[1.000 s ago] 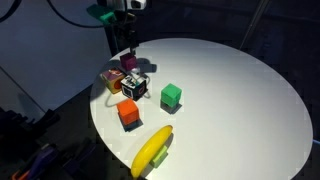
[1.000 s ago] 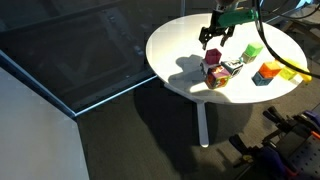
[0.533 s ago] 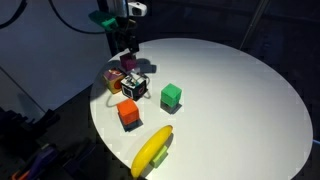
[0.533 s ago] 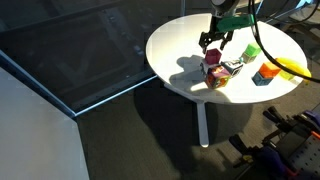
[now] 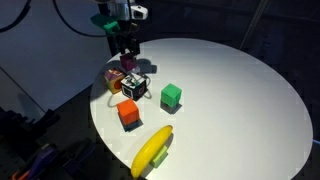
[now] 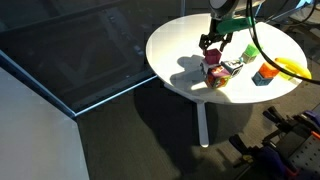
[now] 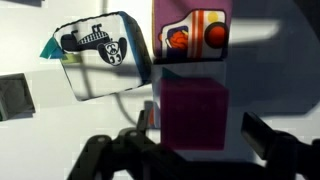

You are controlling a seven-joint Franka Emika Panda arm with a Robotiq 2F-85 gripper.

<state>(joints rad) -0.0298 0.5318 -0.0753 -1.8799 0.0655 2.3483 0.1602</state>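
My gripper (image 5: 126,52) hangs open just above a magenta cube (image 5: 128,62) at the far edge of the round white table (image 5: 230,90). In the wrist view the magenta cube (image 7: 192,115) sits between my spread fingers (image 7: 262,135) without either one touching it. Right beside it lie a white cube with black pictures (image 7: 100,55) and a cube with ball pictures (image 7: 195,32). The other outside camera shows the gripper (image 6: 212,42) over the same cluster of cubes (image 6: 222,72).
An orange cube (image 5: 128,113), a green cube (image 5: 171,96) and a yellow banana (image 5: 152,150) lie nearer the table's front. The table edge (image 6: 160,60) drops to a dark floor, with a glass panel (image 6: 70,60) beside it.
The gripper has come down a little toward the magenta cube. The cubes and the banana have not moved.
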